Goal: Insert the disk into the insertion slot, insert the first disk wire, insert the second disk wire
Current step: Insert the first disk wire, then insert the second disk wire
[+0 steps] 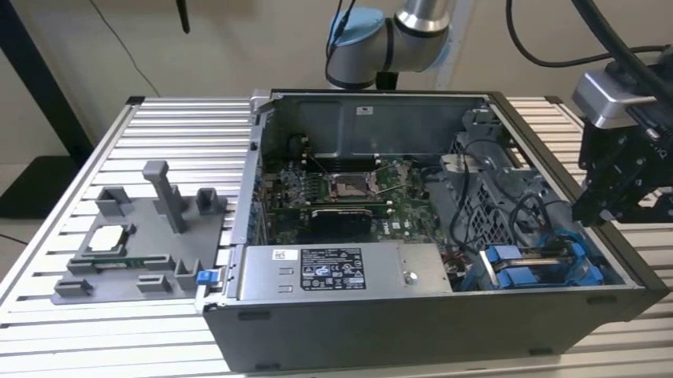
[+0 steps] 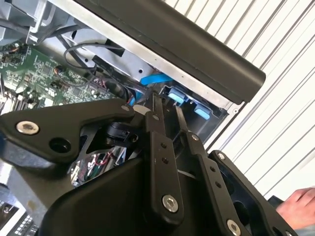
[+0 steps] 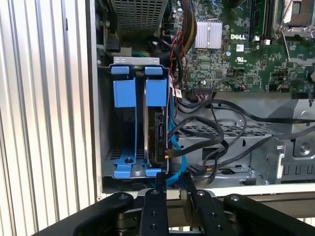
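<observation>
The disk (image 3: pixel 156 130), in its blue carrier, stands on edge inside the insertion slot (image 3: pixel 104 123), the grey drive cage with blue fittings (image 1: pixel 515 276) at the case's near right corner in the exterior view. Black wires (image 3: pixel 199 137) and a blue cable (image 3: pixel 181 164) run up to the disk's edge. I cannot tell whether they are seated. My gripper (image 3: pixel 174 179) hangs just outside the case wall beside the cage, also seen as the gripper (image 1: pixel 589 214) and the gripper (image 2: pixel 168 105). Its fingers stand a narrow gap apart with nothing between them.
The open PC case holds a green motherboard (image 1: pixel 347 189) and a grey power-supply box (image 1: pixel 336 272). A grey fixture (image 1: pixel 137 236) sits on the ribbed table at the exterior view's left. A hand (image 2: pixel 298 206) shows at the edge of the second wrist view.
</observation>
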### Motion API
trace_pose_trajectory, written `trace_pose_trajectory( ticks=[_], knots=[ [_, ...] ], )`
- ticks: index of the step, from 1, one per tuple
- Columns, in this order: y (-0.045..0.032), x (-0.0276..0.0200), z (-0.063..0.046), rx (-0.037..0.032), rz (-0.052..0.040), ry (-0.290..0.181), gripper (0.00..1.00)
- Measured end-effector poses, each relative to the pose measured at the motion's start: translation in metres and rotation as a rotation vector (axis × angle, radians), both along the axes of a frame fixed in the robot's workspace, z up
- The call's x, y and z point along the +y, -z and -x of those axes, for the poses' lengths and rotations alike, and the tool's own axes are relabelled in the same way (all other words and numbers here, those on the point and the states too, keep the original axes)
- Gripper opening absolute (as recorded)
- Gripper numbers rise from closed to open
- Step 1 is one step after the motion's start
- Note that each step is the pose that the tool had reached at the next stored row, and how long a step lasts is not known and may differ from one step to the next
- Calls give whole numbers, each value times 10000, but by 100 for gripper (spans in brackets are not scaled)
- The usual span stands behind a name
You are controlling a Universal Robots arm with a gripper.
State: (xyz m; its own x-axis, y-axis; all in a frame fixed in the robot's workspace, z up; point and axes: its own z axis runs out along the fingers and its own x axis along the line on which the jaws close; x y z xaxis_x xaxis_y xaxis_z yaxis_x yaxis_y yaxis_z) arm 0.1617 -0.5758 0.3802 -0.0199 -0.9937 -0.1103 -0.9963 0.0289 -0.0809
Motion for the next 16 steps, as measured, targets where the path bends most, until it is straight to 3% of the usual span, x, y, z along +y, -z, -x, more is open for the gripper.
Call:
trace_pose_trajectory(
  ticks=[2,8,16],
  knots=[
    [-19,5,1,0,-2,1,100],
    [3,131,0,-46,-1,0,100],
    [26,130,-35,-60,-2,1,100]
  ],
)
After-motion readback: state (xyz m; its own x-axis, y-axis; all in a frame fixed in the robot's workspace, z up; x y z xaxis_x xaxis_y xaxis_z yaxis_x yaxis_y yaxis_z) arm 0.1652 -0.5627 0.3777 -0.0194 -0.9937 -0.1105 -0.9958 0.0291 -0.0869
